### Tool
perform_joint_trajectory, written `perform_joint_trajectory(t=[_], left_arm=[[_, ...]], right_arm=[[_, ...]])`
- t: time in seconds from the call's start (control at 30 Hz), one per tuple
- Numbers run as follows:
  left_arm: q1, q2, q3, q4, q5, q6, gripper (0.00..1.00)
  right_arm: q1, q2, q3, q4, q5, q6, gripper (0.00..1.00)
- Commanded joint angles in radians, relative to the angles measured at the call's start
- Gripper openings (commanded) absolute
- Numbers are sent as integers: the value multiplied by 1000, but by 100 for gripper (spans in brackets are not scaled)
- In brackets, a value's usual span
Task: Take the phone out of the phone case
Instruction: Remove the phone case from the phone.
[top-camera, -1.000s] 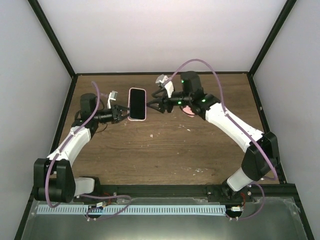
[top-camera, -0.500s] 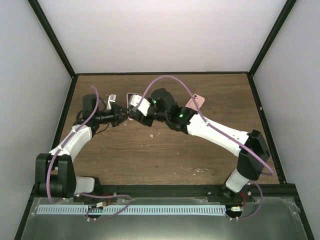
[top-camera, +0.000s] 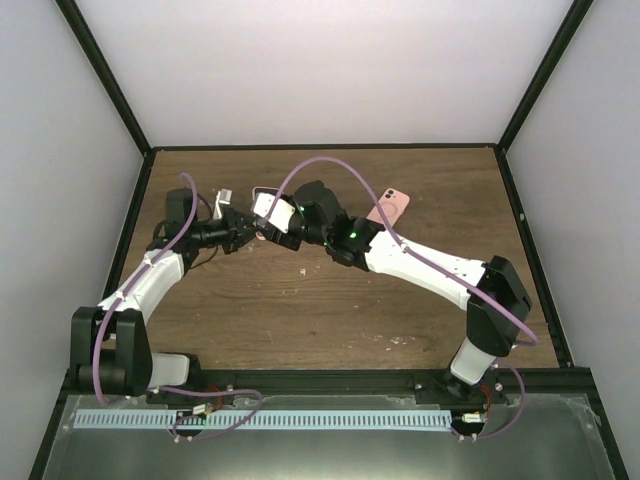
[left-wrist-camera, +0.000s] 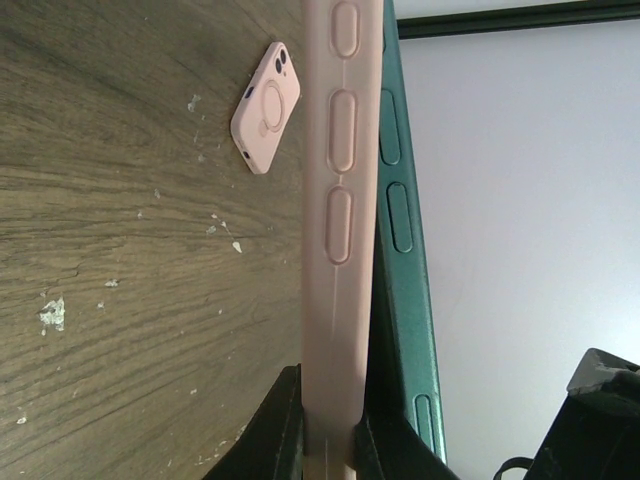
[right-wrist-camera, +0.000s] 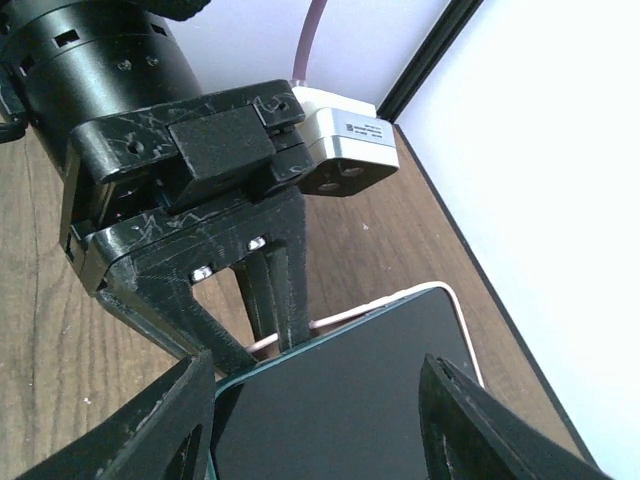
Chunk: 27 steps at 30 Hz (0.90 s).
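Note:
My left gripper (top-camera: 247, 234) is shut on the side edge of the pink phone case (left-wrist-camera: 335, 250); its fingers (left-wrist-camera: 283, 430) pinch the case wall in the left wrist view. The dark green phone (left-wrist-camera: 402, 260) stands beside the case wall with a narrow gap between them. My right gripper (top-camera: 268, 224) reaches across from the right and covers most of the phone in the top view. In the right wrist view its fingers (right-wrist-camera: 185, 425) stand wide apart over the phone's black screen (right-wrist-camera: 350, 400), with the pink case rim (right-wrist-camera: 400, 299) showing at the far edge.
A second pink case (top-camera: 390, 206) lies back up on the wooden table (top-camera: 330, 310) at the back right, also visible in the left wrist view (left-wrist-camera: 265, 107). Black frame posts and white walls enclose the table. The right arm's purple cable (top-camera: 330, 162) arches above.
My right arm has swung left from beside the phone to over it, hiding it in the top view. The second pink case is now uncovered. The left gripper has stayed on the case edge.

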Motion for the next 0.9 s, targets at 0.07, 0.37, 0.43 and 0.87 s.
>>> perform_joint_trajectory(t=[0.07, 0.37, 0.43, 0.87], left_arm=[[7, -16, 29, 29, 9, 1, 0], [7, -12, 32, 24, 3, 13, 0], [7, -11, 32, 25, 4, 12, 0], [7, -14, 20, 63, 36, -15, 0]], right_arm=[[11, 3, -12, 43, 38, -32, 54], [11, -2, -24, -6, -81, 4, 54], [11, 3, -25, -8, -78, 5, 54], [11, 56, -55, 115, 201, -112, 46]])
